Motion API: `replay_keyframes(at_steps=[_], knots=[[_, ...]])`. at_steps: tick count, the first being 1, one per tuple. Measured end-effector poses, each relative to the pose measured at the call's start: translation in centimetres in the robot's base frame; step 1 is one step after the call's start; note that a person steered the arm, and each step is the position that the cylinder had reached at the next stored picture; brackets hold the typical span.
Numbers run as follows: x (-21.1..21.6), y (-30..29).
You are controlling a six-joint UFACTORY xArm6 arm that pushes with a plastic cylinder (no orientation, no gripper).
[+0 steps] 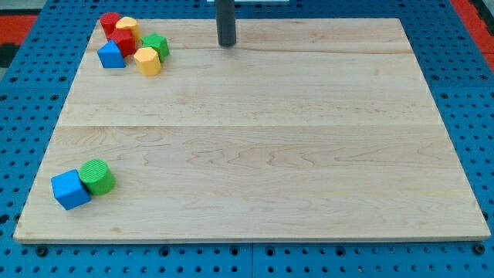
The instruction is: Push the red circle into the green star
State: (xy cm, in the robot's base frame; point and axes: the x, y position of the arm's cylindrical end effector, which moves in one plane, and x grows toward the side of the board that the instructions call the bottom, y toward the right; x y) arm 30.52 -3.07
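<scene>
Nearest, at the view's bottom left of the pale wooden board [255, 170], a blue cube block [69, 189] sits touching a green cylinder block [97, 176] on its right; neither belongs to the task.

Far off at the top left lies a tight cluster: a blue triangular block [111, 55] at its left, a yellow hexagonal block [147, 60] beside it on the right, the green star block [155, 45] just beyond that; a red block of unclear shape [123, 41] sits in the middle, and farthest back the red circle block [109, 22] touches a second yellow block [126, 25].

My tip [226, 45] rests at the far edge, right of the whole cluster and well apart from it; a bare rod, it has nothing to open or close and touches no block.

I judge the push not yet begun: the red circle lies near the green star but apart, with the other red block and the yellow one between or beside them; the circle is on the star's far left, so my tip stands on the wrong side and would have to round the cluster first.
</scene>
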Motion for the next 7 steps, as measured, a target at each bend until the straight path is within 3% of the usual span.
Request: replay_keyframes(at_steps=[1,2,3,4,7], knots=[[10.4,-2.8],[11.6,-15.3],[7.1,-26.5],[6.5,-27.4],[-8.0,-27.2]])
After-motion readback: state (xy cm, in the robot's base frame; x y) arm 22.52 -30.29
